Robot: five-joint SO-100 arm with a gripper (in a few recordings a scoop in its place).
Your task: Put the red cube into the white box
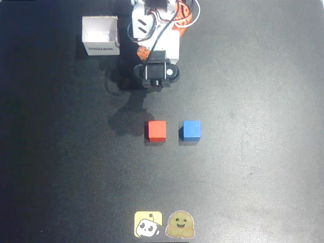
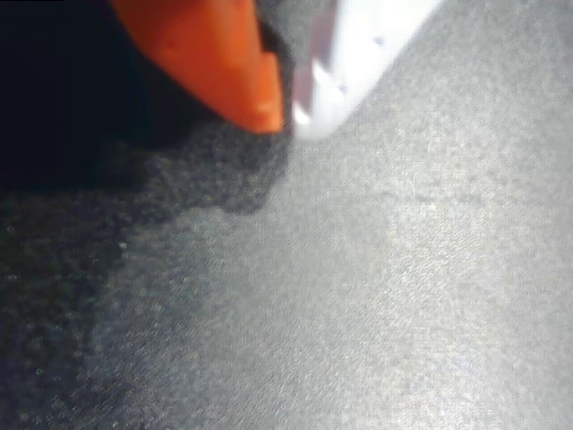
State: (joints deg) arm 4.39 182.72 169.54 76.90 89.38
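Dark, matte bench (image 1: 263, 167) fills the overhead view, lit unevenly, brighter toward the right. Red cube (image 1: 156, 130) sits flat on it near the centre, free on all sides, nothing touching it. Blue cube (image 1: 191, 129) just beside it to the right, same size, narrow strip of bench between them, faces roughly parallel. White box (image 1: 100, 35) stands upright at upper left, well apart from both cubes, open top toward the camera, dark print on the wall facing down the picture; its inside looks bare. Arm (image 1: 154, 23) at top centre, white and orange parts with black cables, folded close to its base just right of the box. Black wrist camera housing covers the tool from above; the arm throws a shadow down-left onto the bench, reaching toward the red cube. Wrist view: tool (image 2: 288, 109) close over bare bench, orange finger (image 2: 215, 54) and white finger (image 2: 358, 54) with tips almost meeting, only a thin dark slit between, nothing gripped. Two stickers (image 1: 164, 225) at the bottom edge of the overhead view, one yellow, one tan
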